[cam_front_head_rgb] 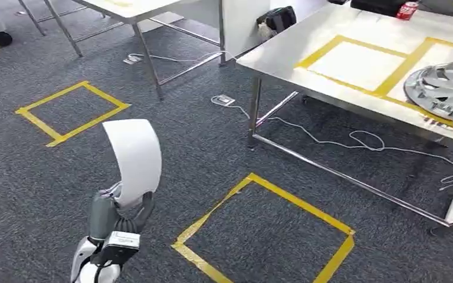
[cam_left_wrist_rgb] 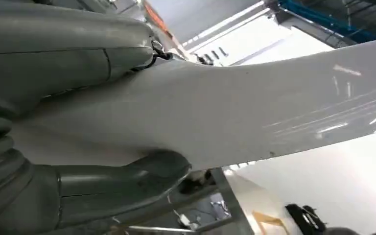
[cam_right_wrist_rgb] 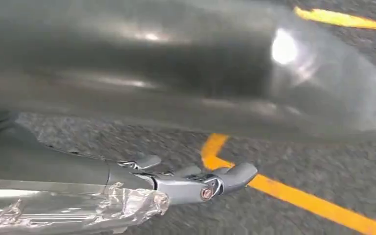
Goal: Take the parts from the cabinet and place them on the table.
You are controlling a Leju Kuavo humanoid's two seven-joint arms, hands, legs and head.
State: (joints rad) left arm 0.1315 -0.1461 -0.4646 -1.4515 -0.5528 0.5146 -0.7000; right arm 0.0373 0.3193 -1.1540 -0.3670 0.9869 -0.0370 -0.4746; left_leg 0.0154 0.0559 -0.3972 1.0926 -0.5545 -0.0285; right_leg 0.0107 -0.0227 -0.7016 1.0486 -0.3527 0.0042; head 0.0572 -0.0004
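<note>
A white curved panel stands upright in my left hand, low in the head view over the grey carpet. From the left wrist camera the panel spans the picture, pinched between my thumb and the fingers on its other face. The steel table stands to the right and further off, with yellow tape rectangles on its top. My right hand hangs over the carpet, fingers stretched out and holding nothing.
A silver wheel cover lies on the table's right part and a red can stands at its far edge. Yellow tape squares mark the carpet. White cables trail under the table. Another table frame stands behind.
</note>
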